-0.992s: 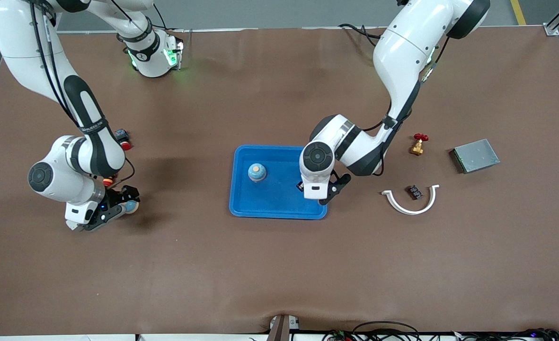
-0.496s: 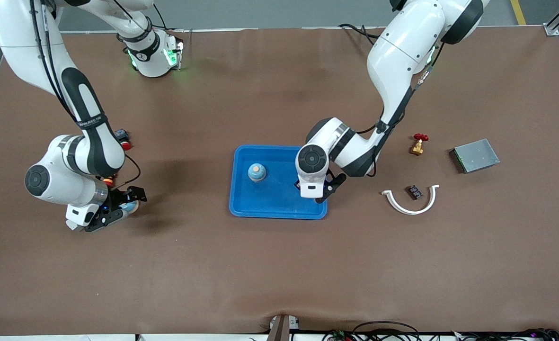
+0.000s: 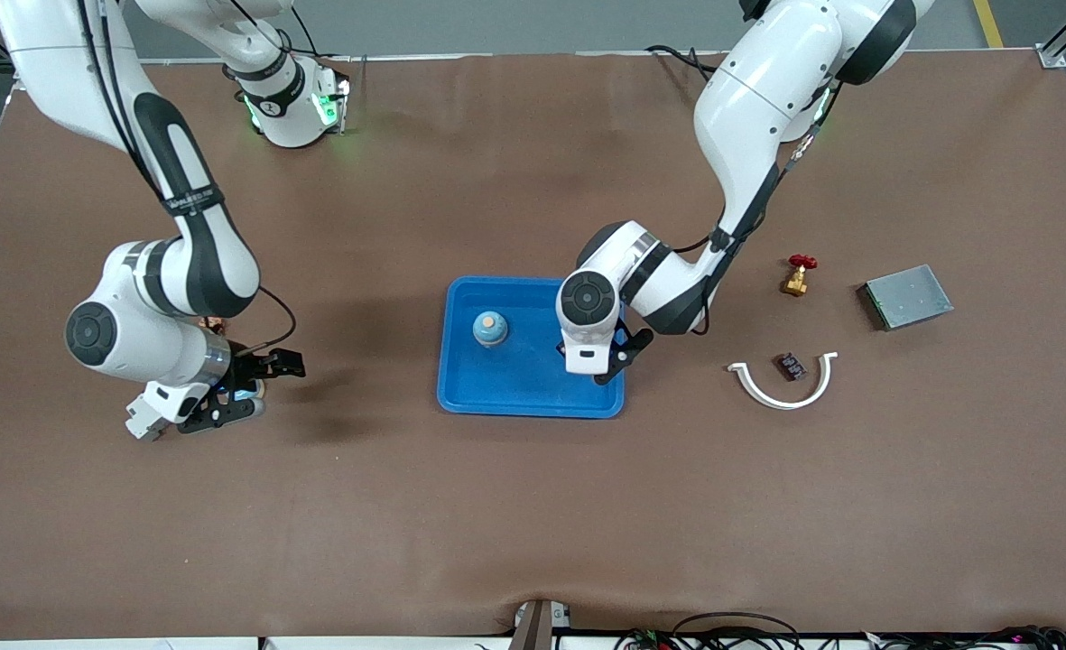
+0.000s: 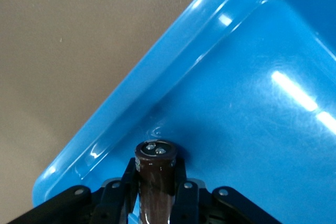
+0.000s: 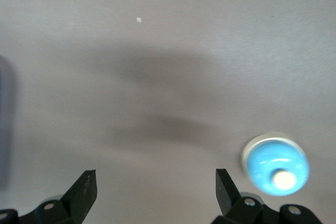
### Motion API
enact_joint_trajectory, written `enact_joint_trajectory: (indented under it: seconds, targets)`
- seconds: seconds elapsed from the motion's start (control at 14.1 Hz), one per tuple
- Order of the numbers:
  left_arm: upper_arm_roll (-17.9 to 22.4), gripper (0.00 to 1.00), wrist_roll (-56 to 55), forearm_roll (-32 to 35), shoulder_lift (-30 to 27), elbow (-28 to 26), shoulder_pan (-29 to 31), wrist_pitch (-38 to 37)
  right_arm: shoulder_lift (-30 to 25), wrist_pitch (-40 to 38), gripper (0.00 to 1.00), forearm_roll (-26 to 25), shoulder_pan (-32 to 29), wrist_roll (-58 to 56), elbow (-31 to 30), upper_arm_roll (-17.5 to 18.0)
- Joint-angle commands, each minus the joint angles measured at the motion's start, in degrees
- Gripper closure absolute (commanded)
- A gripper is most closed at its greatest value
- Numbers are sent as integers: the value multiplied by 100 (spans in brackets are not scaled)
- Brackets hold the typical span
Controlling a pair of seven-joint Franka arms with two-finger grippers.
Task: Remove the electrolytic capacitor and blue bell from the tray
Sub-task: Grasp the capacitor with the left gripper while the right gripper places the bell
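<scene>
A dark brown capacitor [image 4: 156,174] stands between the fingers of my left gripper [image 4: 156,170], which is shut on it low over the blue tray [image 4: 157,85]. In the front view the left gripper [image 3: 607,363] hangs over the tray's [image 3: 533,406] end toward the left arm. One blue bell [image 3: 490,329] sits in the tray. A second blue bell [image 5: 276,165] rests on the table beside one finger of my right gripper [image 5: 156,186], outside its open jaws. In the front view that bell [image 3: 245,391] is partly hidden under the right gripper [image 3: 257,388].
Toward the left arm's end of the table lie a white curved bracket [image 3: 783,386], a small dark component [image 3: 791,366], a brass valve with a red handle [image 3: 799,275] and a grey metal box [image 3: 907,296].
My left gripper closed on the capacitor and moved a little farther over the tray. My right hand swung toward the tray, leaving the bell beside its fingers.
</scene>
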Motion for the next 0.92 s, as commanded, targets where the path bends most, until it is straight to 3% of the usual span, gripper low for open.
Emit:
enact_joint_trajectory:
  seconds: [0.0,0.35,0.85]
  targets:
    - [78,100,196,7,-150,21,-4,-33,-241,-74,0,76,218,622,-120,-25]
    - [139,100,802,-11,-282,600,434,-823,-356,-65,0,68,719,1738,-164,-34]
    - [183,100,2541,76,-449,645,1524,-912,-409,49,0,-72,1914,3961,-94,-51]
